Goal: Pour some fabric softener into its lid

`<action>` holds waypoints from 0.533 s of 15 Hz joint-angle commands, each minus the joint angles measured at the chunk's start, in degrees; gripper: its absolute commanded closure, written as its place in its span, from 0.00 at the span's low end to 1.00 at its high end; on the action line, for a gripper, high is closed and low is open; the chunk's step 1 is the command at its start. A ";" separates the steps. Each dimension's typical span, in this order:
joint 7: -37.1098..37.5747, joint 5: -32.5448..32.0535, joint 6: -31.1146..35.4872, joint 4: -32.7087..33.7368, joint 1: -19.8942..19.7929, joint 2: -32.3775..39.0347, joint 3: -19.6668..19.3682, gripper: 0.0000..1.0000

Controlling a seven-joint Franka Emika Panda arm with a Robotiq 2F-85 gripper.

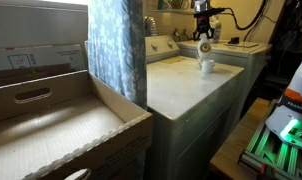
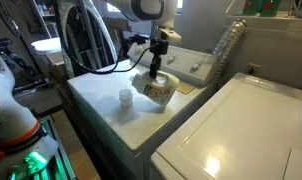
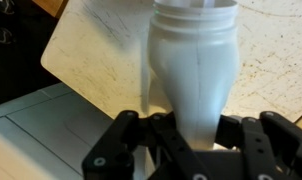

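The fabric softener bottle (image 2: pixel 155 87) is white with a coloured label and hangs tilted on its side above the washer top (image 2: pixel 101 100). My gripper (image 2: pixel 157 64) is shut on it from above. The lid (image 2: pixel 125 97) is a small white cup standing on the washer top, just left of and below the bottle. In an exterior view the bottle (image 1: pixel 204 46) hangs over the lid (image 1: pixel 206 66). In the wrist view the bottle's white body (image 3: pixel 195 60) fills the centre between the black fingers (image 3: pixel 186 135). The lid is hidden there.
A second white machine (image 2: pixel 241 130) stands beside the washer. The control panel (image 2: pixel 196 68) runs along the back. A curtain (image 1: pixel 116 45) and open cardboard boxes (image 1: pixel 51 120) are near an exterior camera. Cables hang behind the arm (image 2: pixel 91 40).
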 commanded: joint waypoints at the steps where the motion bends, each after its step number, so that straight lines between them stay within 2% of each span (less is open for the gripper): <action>1: 2.24 -4.34 2.14 -1.78 0.33 -2.72 0.28 1.00; 8: 6.37 -12.43 4.83 -5.35 2.27 -5.89 1.88 1.00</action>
